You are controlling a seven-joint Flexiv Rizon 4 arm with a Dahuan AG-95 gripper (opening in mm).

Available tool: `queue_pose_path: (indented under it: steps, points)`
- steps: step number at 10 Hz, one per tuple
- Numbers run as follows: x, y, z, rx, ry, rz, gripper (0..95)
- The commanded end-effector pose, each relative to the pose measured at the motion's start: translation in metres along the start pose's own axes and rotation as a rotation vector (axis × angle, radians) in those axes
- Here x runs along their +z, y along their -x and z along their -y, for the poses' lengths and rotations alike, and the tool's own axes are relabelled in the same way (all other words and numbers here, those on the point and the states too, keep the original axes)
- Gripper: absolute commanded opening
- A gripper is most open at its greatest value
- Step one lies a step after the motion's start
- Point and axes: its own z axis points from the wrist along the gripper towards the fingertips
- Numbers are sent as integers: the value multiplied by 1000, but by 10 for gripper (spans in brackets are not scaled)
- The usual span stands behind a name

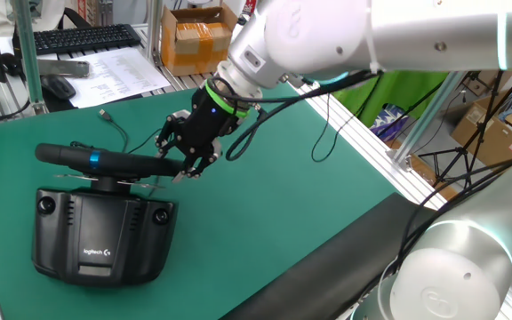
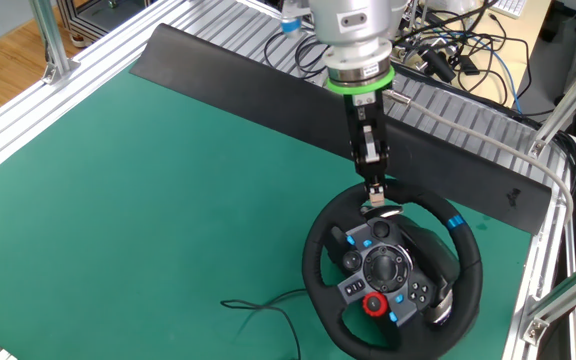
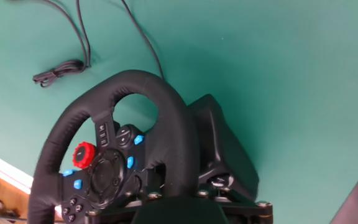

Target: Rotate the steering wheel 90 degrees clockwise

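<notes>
while the claw (image 2: 375,197) sat right at the rim of the steering wheel (image 2: 393,268), the step in hand looked like the start of the grip, with the turn itself not yet begun. the wheel lay near the corner of the green table (image 2: 158,200) by the metal rails, tilted on its black base (image 1: 100,237), its blue stripe (image 2: 455,222) off to one side of the rim's top. the claw came down from above onto the rim's far part, fingertips at or touching the padded edge; in the first fixed view they met the end of the rim (image 1: 105,161) seen edge-on. whether the fingers had closed on the rim i cannot tell, since the hand view showed only the wheel (image 3: 120,155) close below and no fingers. the next move, i judged, called for a firm hold, then a sweep along the rim's arc clockwise, keeping the base from sliding. a loose cable (image 2: 268,305) lay beside the wheel.
</notes>
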Motion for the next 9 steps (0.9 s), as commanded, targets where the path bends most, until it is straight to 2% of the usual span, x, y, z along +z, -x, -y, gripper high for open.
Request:
queue_pose_path:
  steps: [1,5,9]
  points:
    - [1,-3,0,17,14,5,0]
    - [2,-8,-2,31,11,11,0]
    - [3,-22,-8,60,2,29,0]
